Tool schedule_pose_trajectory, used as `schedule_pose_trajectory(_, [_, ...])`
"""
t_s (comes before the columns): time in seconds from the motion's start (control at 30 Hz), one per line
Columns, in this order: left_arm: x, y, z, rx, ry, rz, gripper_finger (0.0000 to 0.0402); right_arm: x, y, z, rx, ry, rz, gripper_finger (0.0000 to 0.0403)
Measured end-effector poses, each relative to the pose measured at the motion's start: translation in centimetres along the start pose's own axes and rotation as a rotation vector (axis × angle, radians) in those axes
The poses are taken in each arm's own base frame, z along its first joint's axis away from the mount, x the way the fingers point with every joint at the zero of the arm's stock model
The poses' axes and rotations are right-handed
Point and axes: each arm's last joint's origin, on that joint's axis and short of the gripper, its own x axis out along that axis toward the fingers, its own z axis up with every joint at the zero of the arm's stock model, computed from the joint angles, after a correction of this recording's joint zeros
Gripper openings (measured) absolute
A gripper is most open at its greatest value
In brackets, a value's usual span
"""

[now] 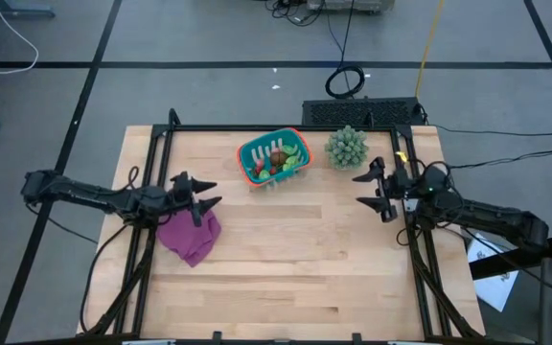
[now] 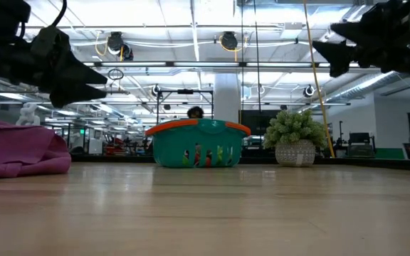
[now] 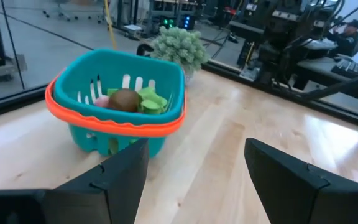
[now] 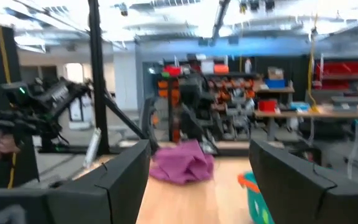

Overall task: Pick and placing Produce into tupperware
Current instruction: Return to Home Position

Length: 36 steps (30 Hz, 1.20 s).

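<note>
Teal, orange-rimmed tupperware [image 1: 274, 160] holds the produce [image 3: 129, 99] (brown oval on top). The left gripper [image 1: 215, 193] and right gripper [image 1: 358, 189] hover either side, fingers spread wide, empty.

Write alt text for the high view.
Overhead view of a wooden table: a teal basket holding small toy produce sits near the far edge, a spiky green plant beside it. Both arms hover open and empty, the left gripper by a purple cloth, the right gripper near the plant.
</note>
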Motion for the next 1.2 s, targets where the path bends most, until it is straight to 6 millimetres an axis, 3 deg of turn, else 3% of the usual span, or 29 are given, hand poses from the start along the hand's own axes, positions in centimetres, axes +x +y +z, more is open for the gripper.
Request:
schedule_pose_trajectory(0.43, [0.1, 0.0, 1.3, -0.012, -0.108, -0.058, 0.0269, -0.1, -0.3, -0.3, -0.001, 0.027, -0.021, 0.0265])
schedule_pose_trajectory(0.63, [0.1, -0.1, 1.3, -0.092, -0.093, -0.094, 0.0269, -0.1, -0.2, 0.1, -0.022, -0.008, -0.015, 0.0265])
schedule_pose_trajectory(1.2, [0.1, -0.1, 1.3, -0.085, -0.092, -0.093, 0.0269, -0.1, -0.2, 0.0, -0.018, -0.002, -0.018, 0.0265])
